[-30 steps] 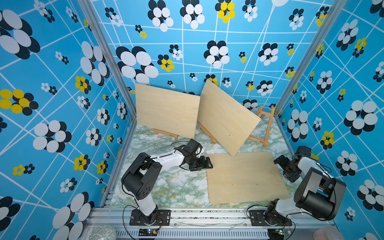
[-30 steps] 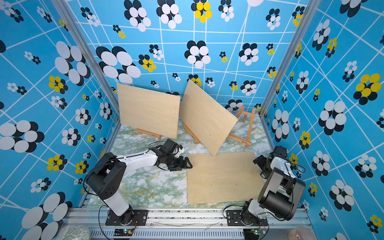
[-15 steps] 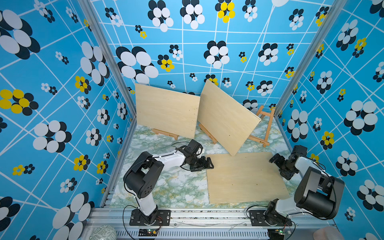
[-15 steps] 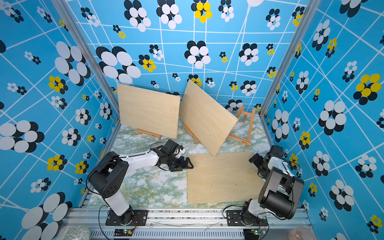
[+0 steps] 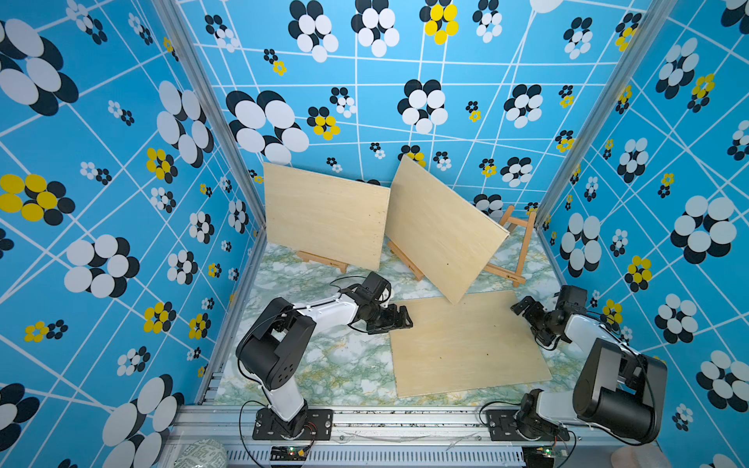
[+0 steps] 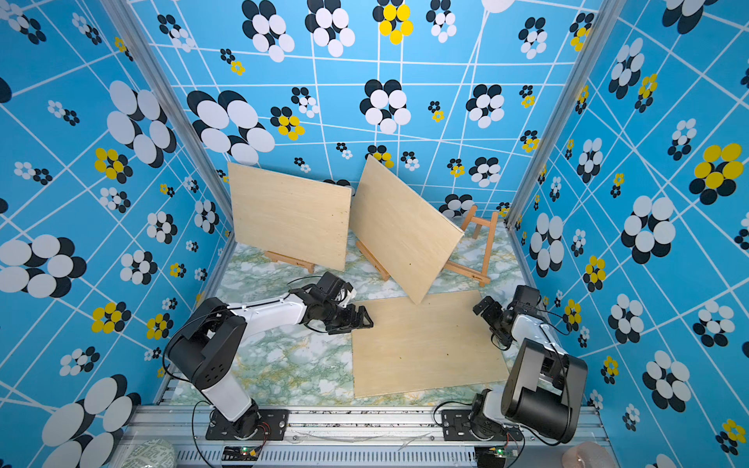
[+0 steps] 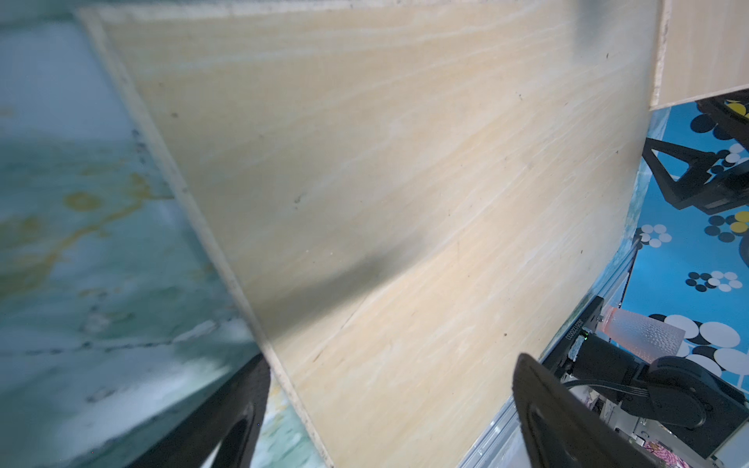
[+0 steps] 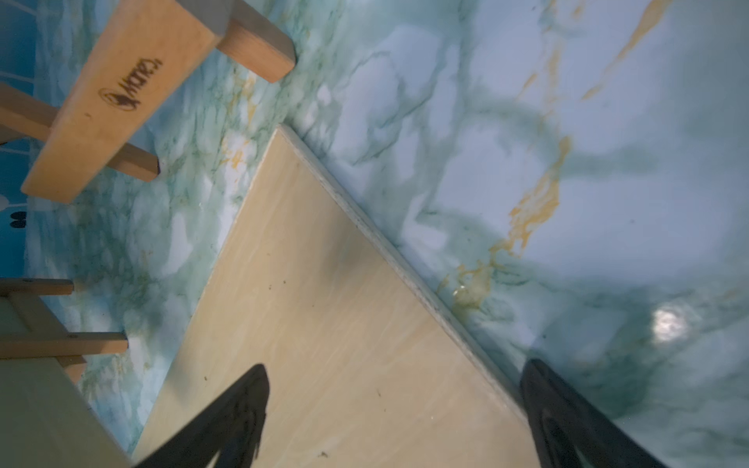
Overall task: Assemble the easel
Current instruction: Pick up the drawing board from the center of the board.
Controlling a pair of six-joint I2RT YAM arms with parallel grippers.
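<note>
A loose plywood board (image 5: 466,344) (image 6: 425,344) lies flat on the marble table. My left gripper (image 5: 405,320) (image 6: 364,320) is open at the board's left edge. In the left wrist view that gripper (image 7: 389,405) has the board (image 7: 405,202) edge running between its fingers. My right gripper (image 5: 523,312) (image 6: 484,310) is open at the board's far right corner. Its wrist view shows this gripper (image 8: 393,409) straddling the board (image 8: 344,344) edge. A bare wooden easel (image 5: 523,243) (image 6: 486,243) (image 8: 101,105) stands at the back right.
Two other boards stand on easels at the back: one upright (image 5: 324,214) at the left, one tilted (image 5: 441,227) in the middle, its lower corner overhanging the flat board. Patterned blue walls close in the table on three sides.
My right gripper has moved left, in toward the flat board's far right corner. The left gripper has stayed at the board's left edge.
</note>
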